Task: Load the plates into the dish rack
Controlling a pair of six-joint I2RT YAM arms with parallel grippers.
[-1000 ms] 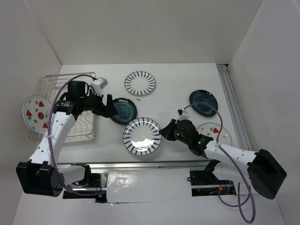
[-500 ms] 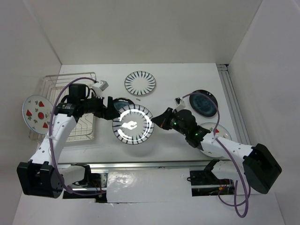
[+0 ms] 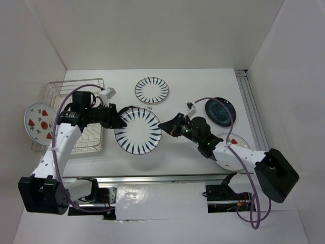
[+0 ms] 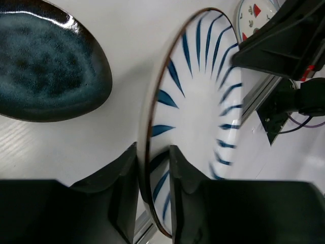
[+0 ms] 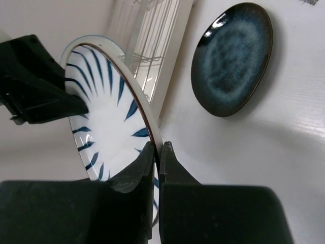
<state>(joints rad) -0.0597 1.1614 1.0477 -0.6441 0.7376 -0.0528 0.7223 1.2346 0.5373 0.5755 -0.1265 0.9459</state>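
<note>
striped plate hangs tilted above mid-bench, at 3 o'clock from the rack. left end effector and right end effector pinch opposite rims. stiff, glossy, breakable, so hold rim only.

Flat matte white tabletop across the middle. Plain white back wall at 12 o'clock, matching left wall at 9 o'clock and right wall at 3 o'clock. Silvery grooved aluminium rail along the tabletop edge at 3 o'clock. Shiny silver sheet at 6 o'clock, just beside a long metal bar.
</note>
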